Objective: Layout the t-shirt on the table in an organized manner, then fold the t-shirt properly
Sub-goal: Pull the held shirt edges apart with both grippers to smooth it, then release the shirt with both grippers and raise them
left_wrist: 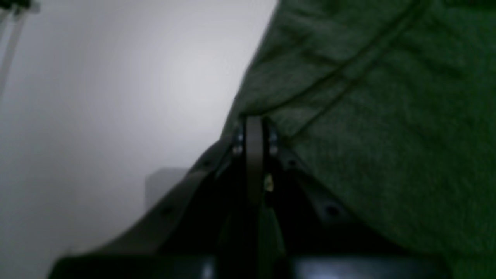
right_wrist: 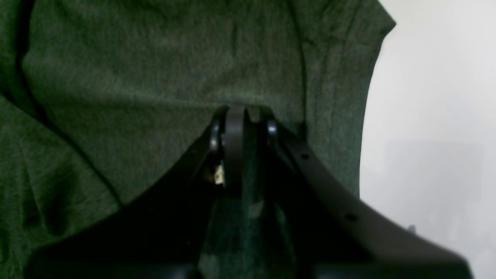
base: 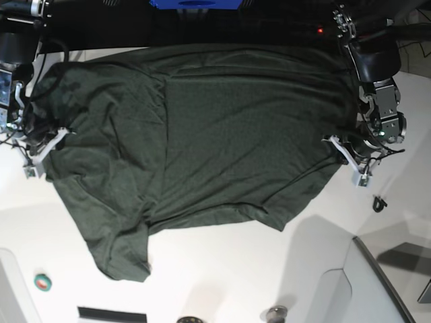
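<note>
White table (base: 222,269); base alone shows whole t-shirt (base: 202,148).

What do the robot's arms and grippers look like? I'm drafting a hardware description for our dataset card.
Both arms are black with slim, angular open frames and grey metal joint sections. The left gripper and right gripper have slim black fingers with small silver screws and rows of holes along the side braces. In the base view, white bracket-like pieces sit near each gripper, and black cables trail beside the arms.
</note>
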Robot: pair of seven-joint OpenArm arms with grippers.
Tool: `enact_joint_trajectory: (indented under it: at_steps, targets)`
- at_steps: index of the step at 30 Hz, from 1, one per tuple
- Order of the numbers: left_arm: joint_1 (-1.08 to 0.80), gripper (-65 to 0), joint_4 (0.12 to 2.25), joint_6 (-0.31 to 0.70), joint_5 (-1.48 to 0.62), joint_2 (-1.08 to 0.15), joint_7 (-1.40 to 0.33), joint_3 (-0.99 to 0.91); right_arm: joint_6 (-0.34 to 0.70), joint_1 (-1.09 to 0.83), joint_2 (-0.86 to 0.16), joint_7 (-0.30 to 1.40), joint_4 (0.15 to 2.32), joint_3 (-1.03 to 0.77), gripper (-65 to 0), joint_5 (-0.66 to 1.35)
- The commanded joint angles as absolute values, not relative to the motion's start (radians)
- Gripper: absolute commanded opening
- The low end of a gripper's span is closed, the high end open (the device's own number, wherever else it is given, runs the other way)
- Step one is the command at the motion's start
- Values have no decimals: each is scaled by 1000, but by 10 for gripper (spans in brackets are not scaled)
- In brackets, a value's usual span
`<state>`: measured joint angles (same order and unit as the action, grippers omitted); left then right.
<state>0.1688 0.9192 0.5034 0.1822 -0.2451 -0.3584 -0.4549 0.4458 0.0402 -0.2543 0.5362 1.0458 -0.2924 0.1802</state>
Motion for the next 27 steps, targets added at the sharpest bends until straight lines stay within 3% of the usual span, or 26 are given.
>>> enact_joint_trajectory:
  at_steps: [1, 11, 21, 27]
  targets:
    - [183, -650, 915, 475, 191, -265, -352, -456, 441, 44, -266, 559, 1047, -294, -584, 166]
    - [300, -650, 763, 463, 193, -266, -300, -456, 441, 81, -266, 559, 1040, -291, -584, 165]
    - [348, -650, 760, 461, 193, -262, -300, -456, 441, 226, -289, 512, 846, -291, -584, 163]
    - [354, -650, 774, 461, 188, -262, -306, -463, 441, 239, -286, 516, 888, -298, -584, 74]
